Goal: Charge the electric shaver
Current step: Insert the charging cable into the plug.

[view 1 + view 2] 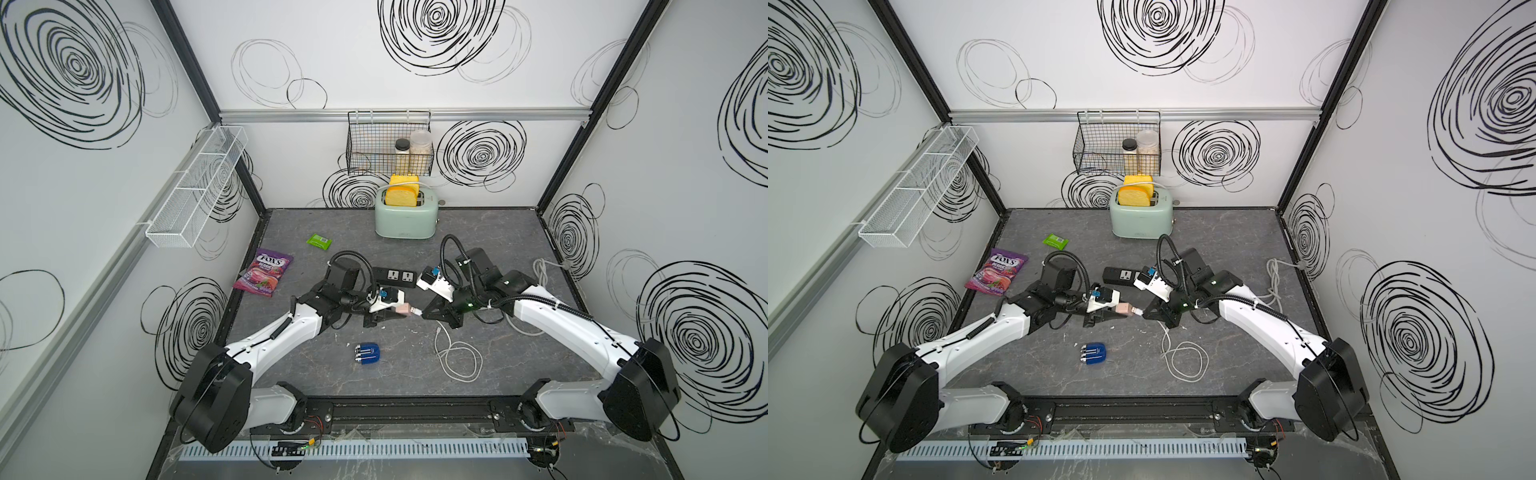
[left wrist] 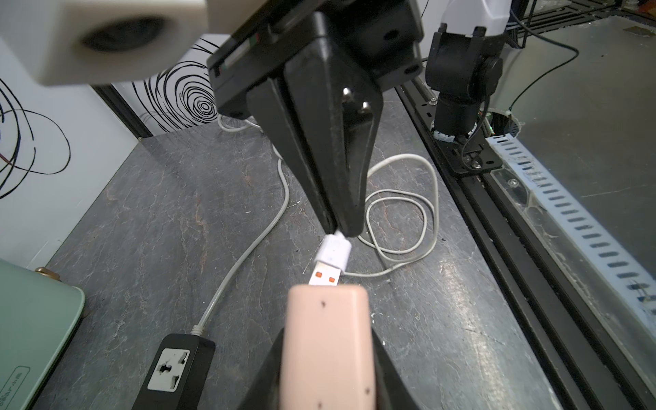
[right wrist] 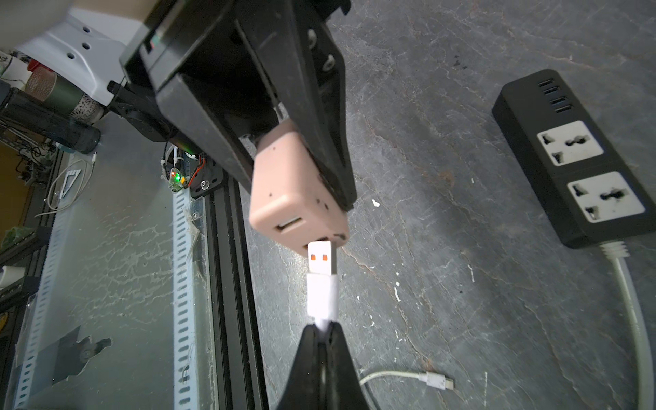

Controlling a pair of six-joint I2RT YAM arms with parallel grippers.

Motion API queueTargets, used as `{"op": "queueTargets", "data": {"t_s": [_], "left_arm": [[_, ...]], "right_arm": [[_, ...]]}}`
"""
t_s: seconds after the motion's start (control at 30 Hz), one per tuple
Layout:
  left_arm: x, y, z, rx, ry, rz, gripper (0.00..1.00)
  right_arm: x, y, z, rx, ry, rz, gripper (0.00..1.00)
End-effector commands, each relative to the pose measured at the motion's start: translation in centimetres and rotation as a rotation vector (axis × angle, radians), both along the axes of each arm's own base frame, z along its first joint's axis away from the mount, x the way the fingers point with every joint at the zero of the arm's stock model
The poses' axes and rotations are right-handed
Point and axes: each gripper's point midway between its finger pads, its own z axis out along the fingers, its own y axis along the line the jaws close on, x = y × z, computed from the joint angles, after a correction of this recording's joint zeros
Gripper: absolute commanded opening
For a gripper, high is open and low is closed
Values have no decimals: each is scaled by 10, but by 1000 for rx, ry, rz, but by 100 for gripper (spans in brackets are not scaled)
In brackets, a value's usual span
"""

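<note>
**A:** Biggest things first. How does it all lie?

**B:** The grey worktop [image 1: 311,374] carries everything. The black power strip [image 1: 395,276] lies beyond the jaws, on the side away from the robot's base, and neither pair touches it. The white cable [image 2: 437,206] runs out of the right jaws and loops on the worktop on their base side.

**A:** And the electric shaver [image 1: 368,353]?

**B:** It lies flat on the worktop on the base side of both jaws, well apart from them. Nothing is plugged into it.

**A:** What are the jaws doing?

**B:** The left jaws grip the pink adapter [image 2: 328,340] by its sides. The right jaws are pinched tight on the cable just behind its USB plug [image 3: 321,262]. The two pairs meet tip to tip.

**A:** Which step is that?

**B:** Joining plug to adapter, I'd say. The plug's tip is at one of the adapter's ports, but most of its metal shows, so it isn't seated.

**A:** And next?

**B:** Keep the plug square to the port and push straight in while the left jaws hold firm. The grip is on soft cable, so it may buckle. After that the adapter goes to the strip, and the cable's small free end [image 3: 435,380] to the shaver.
</note>
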Motion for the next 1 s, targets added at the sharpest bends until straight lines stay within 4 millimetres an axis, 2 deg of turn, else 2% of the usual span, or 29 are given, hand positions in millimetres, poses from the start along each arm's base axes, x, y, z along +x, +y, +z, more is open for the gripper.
{"op": "queueTargets", "data": {"t_s": [0.0,0.33,0.6,0.97], "left_arm": [[-1,-5,9,-43,-49,-44,0],[2,-4,6,-36,-47,-35,0],[0,-5,7,-32,-48,-41,0],[-8,-11,4,-13,-45,-79,0]], "right_arm": [[-7,5,14,34,-53,64,0],[-8,1,20,24,-91,73,0],[-9,2,17,12,-79,87,0],[-2,12,34,66,-117,108,0]]}}
